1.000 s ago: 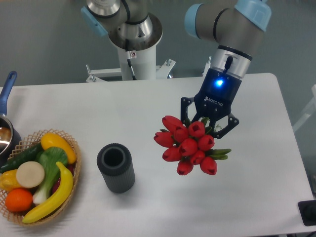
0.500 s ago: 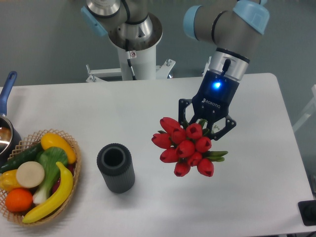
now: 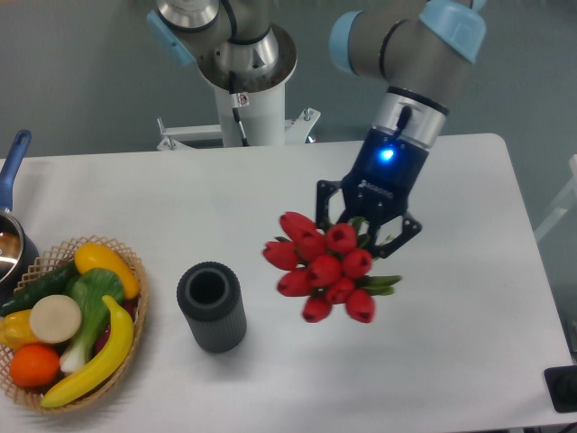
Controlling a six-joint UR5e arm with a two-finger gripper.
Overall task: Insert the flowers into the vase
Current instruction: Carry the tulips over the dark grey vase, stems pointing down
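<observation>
The black two-finger gripper (image 3: 365,225), with a blue light glowing on its wrist, hangs over the middle of the white counter (image 3: 469,325), its jaws clenched on the hidden stems of the tight bunch of glossy red artificial tulip buds (image 3: 320,266). The bunch is held clear of the counter surface, its buds fanning toward the front edge and slightly toward the left, with a few green leaves poking out on the right side of the cluster.

The short dark grey ribbed cylindrical vase (image 3: 212,307) stands upright nearer the front edge, to the left of the bunch and apart from it, its round mouth open and facing up.

By the front left corner sits a woven wicker basket (image 3: 135,271) filled with colourful plastic fruit and vegetables (image 3: 72,320), among them a yellow banana, an orange and a green cucumber. At the left edge, a dark pot with a blue handle (image 3: 13,162) is partly cut off.
</observation>
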